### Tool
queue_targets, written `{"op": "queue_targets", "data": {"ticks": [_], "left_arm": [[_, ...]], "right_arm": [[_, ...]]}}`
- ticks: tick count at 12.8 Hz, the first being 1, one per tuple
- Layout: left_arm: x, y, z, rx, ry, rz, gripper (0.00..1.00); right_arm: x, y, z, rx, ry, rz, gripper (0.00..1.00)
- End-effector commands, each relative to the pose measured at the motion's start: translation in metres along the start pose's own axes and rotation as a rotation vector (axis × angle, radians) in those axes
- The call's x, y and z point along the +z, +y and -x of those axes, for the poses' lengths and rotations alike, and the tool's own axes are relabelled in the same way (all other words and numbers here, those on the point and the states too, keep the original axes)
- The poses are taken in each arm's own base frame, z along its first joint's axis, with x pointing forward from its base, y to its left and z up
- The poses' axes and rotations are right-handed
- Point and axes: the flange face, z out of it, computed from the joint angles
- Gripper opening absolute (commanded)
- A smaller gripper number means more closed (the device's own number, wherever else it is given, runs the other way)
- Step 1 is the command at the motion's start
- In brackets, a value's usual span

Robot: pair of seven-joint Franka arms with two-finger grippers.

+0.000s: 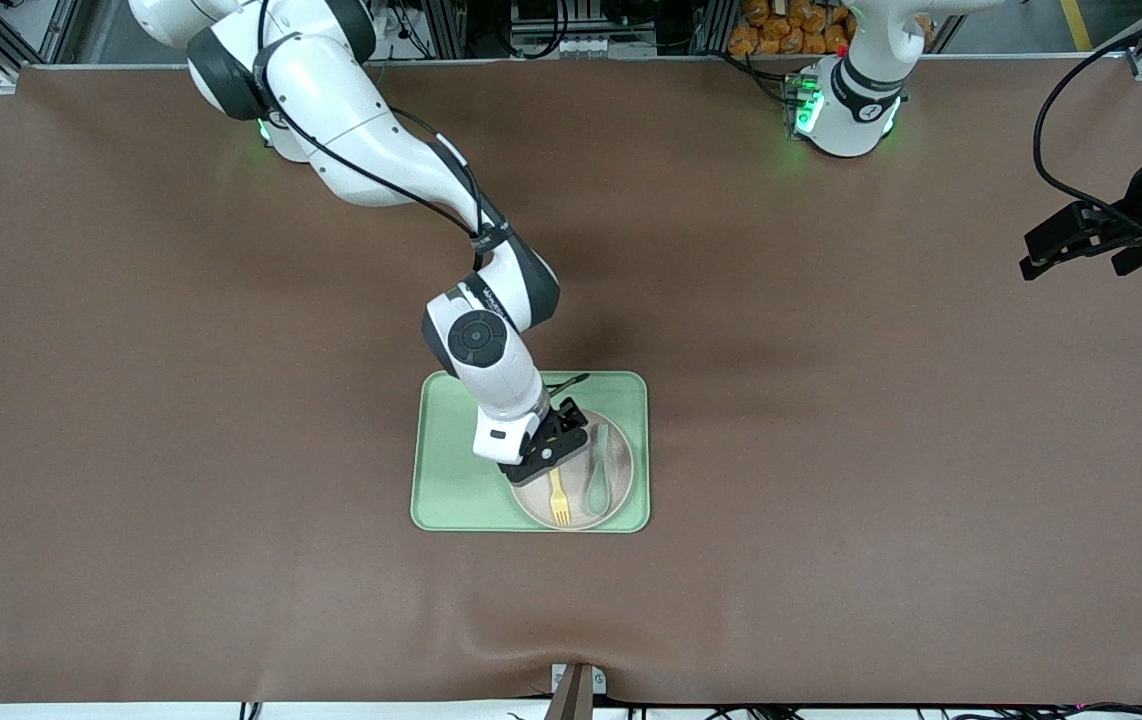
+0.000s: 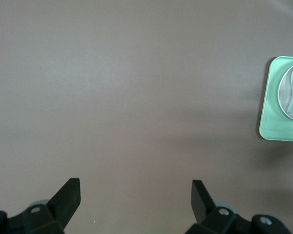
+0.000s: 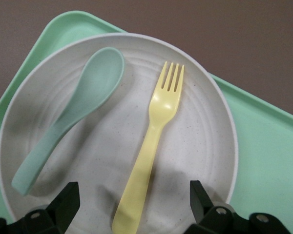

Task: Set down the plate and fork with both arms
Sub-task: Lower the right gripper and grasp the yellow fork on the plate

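From the front camera, the right arm bends down over the green tray (image 1: 441, 450), its right gripper (image 1: 543, 455) low above the plate (image 1: 621, 495), which sits on the tray holding the fork (image 1: 558, 498) beside a spoon (image 1: 598, 470). The left gripper (image 1: 1081, 240) waits over bare table (image 1: 831, 350) at the left arm's end.

The left wrist view shows its fingers (image 2: 68, 195) spread wide, holding nothing.

The right wrist view shows fingers (image 3: 68, 197) parted and empty, the fork's handle lying between them on the plate.
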Motion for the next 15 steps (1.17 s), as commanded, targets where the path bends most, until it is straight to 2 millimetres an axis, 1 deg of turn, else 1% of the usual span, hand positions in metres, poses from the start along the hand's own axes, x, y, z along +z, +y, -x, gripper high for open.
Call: {"op": "queue_targets", "data": {"ticks": [1, 2, 3, 4, 6, 9, 10, 13, 15], "left_arm": [[-0.001, 0.004, -0.004, 0.016, 0.004, -0.010, 1.00], [-0.003, 0.011, -0.003, 0.015, 0.008, -0.008, 1.00], [-0.002, 0.016, -0.003, 0.020, 0.007, -0.010, 1.00], [0.000, 0.018, -0.003, 0.022, 0.004, -0.012, 1.00], [0.000, 0.018, -0.003, 0.019, 0.004, -0.007, 1.00], [0.001, 0.018, -0.009, 0.016, 0.033, -0.017, 1.00], [0.004, 0.023, -0.008, 0.019, 0.028, -0.017, 1.00], [-0.001, 0.027, -0.007, 0.014, 0.039, -0.015, 1.00], [-0.001, 0.025, -0.009, 0.011, 0.050, -0.012, 1.00]], "right_arm": [[0.003, -0.001, -0.005, 0.006, 0.038, -0.004, 1.00], [0.001, 0.001, -0.007, 0.013, 0.055, -0.006, 1.00], [0.004, 0.004, -0.004, 0.018, 0.051, -0.004, 1.00], [0.006, 0.003, -0.003, 0.017, 0.048, -0.004, 1.00], [0.006, 0.003, -0.003, 0.017, 0.048, -0.004, 1.00], [0.009, 0.006, -0.002, 0.022, 0.045, -0.005, 1.00], [0.010, 0.005, -0.001, 0.021, 0.043, -0.005, 1.00], [0.018, 0.004, 0.003, 0.019, 0.031, -0.004, 1.00], [0.019, 0.000, 0.004, 0.013, 0.031, -0.004, 1.00]]}}
